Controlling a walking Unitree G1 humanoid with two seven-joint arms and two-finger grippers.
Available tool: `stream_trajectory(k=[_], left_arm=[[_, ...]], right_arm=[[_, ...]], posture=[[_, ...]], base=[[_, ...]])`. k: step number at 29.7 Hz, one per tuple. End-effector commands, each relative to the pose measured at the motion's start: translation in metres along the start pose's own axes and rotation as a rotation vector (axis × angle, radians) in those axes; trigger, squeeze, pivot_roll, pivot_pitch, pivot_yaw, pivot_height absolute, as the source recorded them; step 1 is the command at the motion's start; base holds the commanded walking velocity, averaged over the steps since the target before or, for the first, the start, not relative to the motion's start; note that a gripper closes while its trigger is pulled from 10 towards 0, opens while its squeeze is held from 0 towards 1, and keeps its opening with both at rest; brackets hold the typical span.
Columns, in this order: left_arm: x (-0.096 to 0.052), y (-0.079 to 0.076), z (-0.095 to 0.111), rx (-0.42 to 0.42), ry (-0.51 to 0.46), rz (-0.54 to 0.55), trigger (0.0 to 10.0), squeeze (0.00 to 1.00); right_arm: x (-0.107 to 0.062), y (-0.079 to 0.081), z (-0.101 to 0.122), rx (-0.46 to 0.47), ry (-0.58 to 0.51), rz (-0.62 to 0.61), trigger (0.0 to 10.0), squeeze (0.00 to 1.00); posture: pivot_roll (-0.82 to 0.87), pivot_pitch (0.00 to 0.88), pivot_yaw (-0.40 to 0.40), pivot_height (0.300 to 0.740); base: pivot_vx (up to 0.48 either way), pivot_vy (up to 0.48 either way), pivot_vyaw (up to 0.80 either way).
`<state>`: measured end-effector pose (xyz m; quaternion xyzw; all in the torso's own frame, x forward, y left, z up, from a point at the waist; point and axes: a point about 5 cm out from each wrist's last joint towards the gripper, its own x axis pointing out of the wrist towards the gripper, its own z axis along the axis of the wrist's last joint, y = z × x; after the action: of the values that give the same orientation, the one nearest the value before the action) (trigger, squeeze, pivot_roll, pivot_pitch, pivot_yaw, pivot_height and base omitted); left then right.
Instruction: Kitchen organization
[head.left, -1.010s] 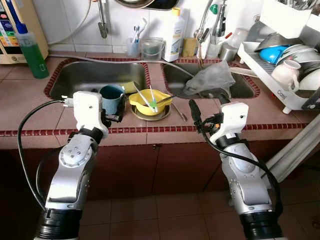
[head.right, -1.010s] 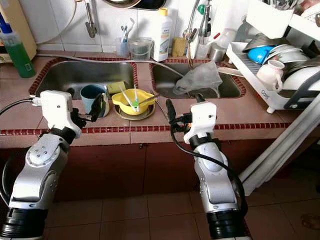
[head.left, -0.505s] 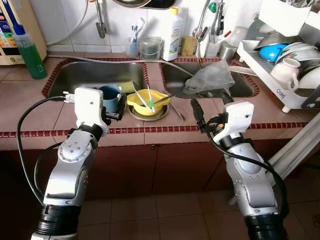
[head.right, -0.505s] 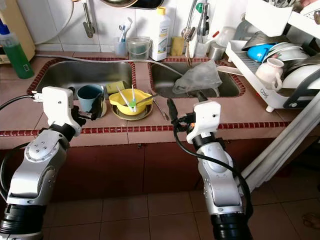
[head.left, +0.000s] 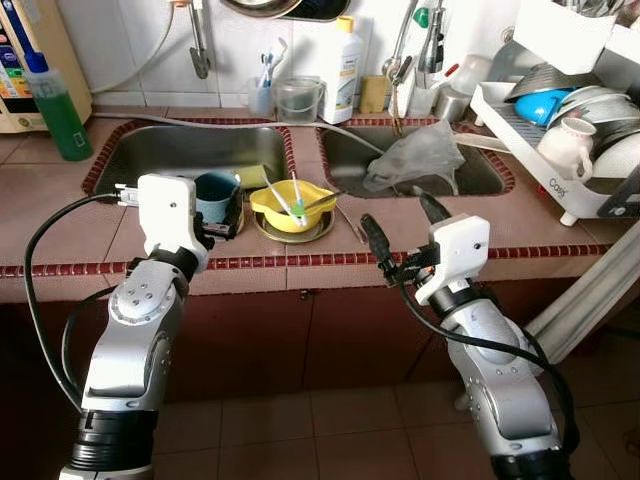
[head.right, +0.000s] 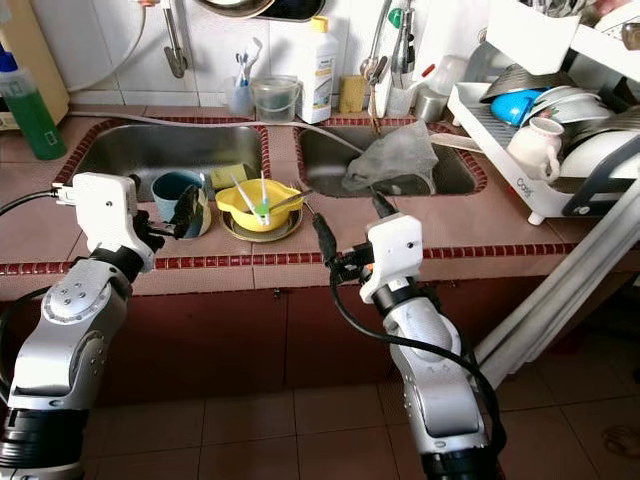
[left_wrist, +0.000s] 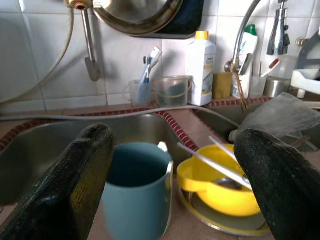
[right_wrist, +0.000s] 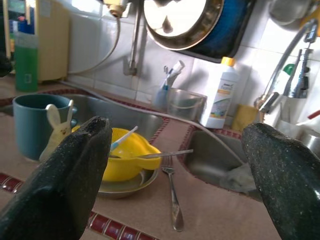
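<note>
A teal mug (head.left: 215, 195) stands on the tiled counter in front of the left sink. Beside it a yellow bowl (head.left: 293, 205) with several utensils rests on a plate. A fork (head.left: 350, 222) lies to the bowl's right. My left gripper (head.left: 228, 215) is open at the mug's near side, one finger on each side of the mug (left_wrist: 137, 190) in the left wrist view. My right gripper (head.left: 395, 212) is open over the counter's front edge, right of the fork, holding nothing. It faces the bowl (right_wrist: 127, 155) and fork (right_wrist: 172, 200).
A translucent plastic bag hangs over the right sink's edge. A loaded dish rack (head.left: 580, 130) fills the counter's right end. A green bottle (head.left: 58, 105) stands at far left, with a white bottle (head.left: 345, 60) and cups along the back wall. A yellow sponge (head.left: 255, 175) lies behind the mug.
My right gripper has drifted a little left and towards the counter's front edge. The left gripper stays by the mug. The view has shifted slightly.
</note>
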<state>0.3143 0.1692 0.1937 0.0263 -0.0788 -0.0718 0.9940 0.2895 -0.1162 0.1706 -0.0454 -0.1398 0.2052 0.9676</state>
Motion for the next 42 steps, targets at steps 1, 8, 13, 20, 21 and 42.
stream_trajectory(k=[1, 8, 13, 20, 21, 42], left_arm=[[-0.001, 0.000, 0.005, -0.005, -0.022, 0.004, 10.0, 0.00], [-0.001, 0.000, 0.006, -0.009, -0.030, 0.006, 10.0, 0.00], [-0.001, 0.000, 0.006, -0.013, -0.030, 0.009, 10.0, 0.00], [-0.001, 0.000, 0.008, -0.053, -0.045, 0.022, 10.0, 0.00], [-0.001, 0.001, 0.009, -0.050, -0.046, 0.032, 10.0, 0.00], [0.027, 0.025, 0.023, 0.098, 0.146, 0.021, 10.0, 0.00]], right_arm=[[0.000, 0.000, 0.007, -0.014, -0.020, 0.009, 10.0, 0.00], [-0.001, 0.001, 0.009, -0.016, -0.017, 0.020, 10.0, 0.00], [-0.001, 0.002, 0.010, -0.017, -0.016, 0.028, 10.0, 0.00], [-0.001, 0.002, 0.012, -0.018, -0.018, 0.041, 10.0, 0.00], [-0.001, 0.002, 0.012, -0.019, -0.018, 0.044, 10.0, 0.00], [-0.008, 0.018, 0.022, 0.027, -0.004, 0.125, 10.0, 0.00]], posture=[[-0.07, 0.018, -0.033, 0.740], [-0.07, 0.021, -0.036, 0.740], [-0.07, 0.021, -0.039, 0.740], [-0.07, 0.025, -0.042, 0.740], [-0.07, 0.025, -0.043, 0.740], [-0.08, 0.055, -0.016, 0.740]], base=[[0.296, 0.000, 0.00], [0.342, 0.000, 0.00], [0.356, 0.000, 0.00], [0.260, 0.000, 0.00], [0.000, 0.000, 0.00], [0.000, 0.000, 0.00]])
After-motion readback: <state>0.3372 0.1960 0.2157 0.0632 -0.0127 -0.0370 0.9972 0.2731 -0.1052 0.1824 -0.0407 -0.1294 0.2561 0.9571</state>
